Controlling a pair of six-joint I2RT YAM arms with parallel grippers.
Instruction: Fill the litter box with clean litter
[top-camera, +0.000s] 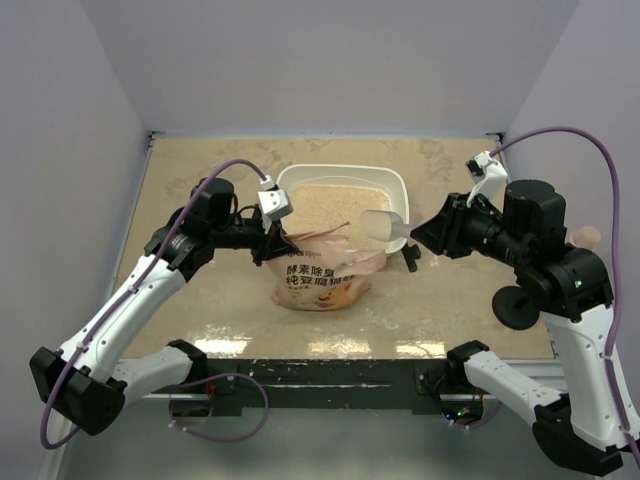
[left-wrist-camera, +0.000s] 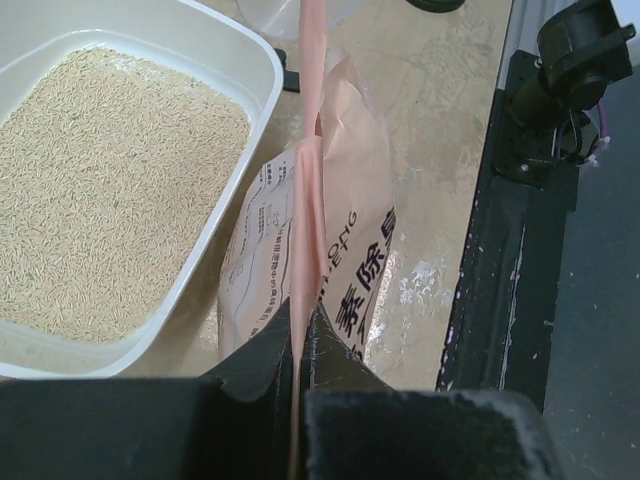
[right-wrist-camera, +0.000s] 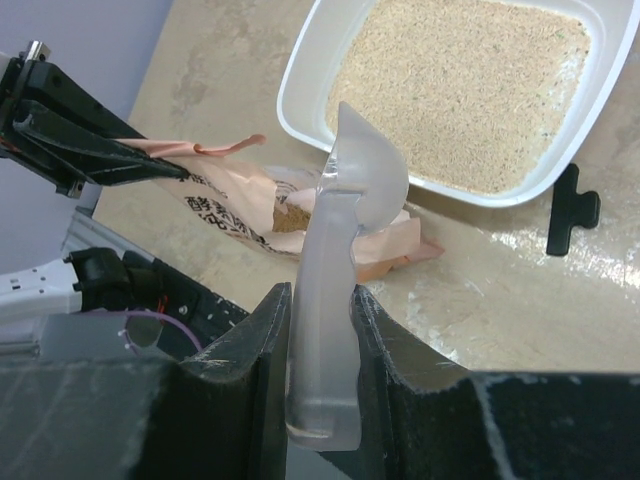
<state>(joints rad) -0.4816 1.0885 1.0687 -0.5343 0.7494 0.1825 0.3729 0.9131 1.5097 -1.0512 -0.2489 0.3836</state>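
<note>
The white litter box (top-camera: 392, 180) sits at the table's middle back, with pale beige litter (top-camera: 338, 205) spread inside; it shows too in the left wrist view (left-wrist-camera: 225, 60) and the right wrist view (right-wrist-camera: 300, 80). The orange-pink printed bag (top-camera: 320, 280) lies in front of it. My left gripper (top-camera: 270, 240) is shut on the bag's top edge (left-wrist-camera: 305, 200) and holds it up. My right gripper (top-camera: 418, 235) is shut on the handle of a translucent scoop (right-wrist-camera: 335, 250). The scoop's bowl (top-camera: 380, 225) hovers over the box's near right rim and the bag's mouth.
A black clip (top-camera: 410, 258) lies on the table right of the bag; it also shows in the right wrist view (right-wrist-camera: 572, 210). The table's black front edge (left-wrist-camera: 500, 280) runs close in front of the bag. Grey walls enclose the table.
</note>
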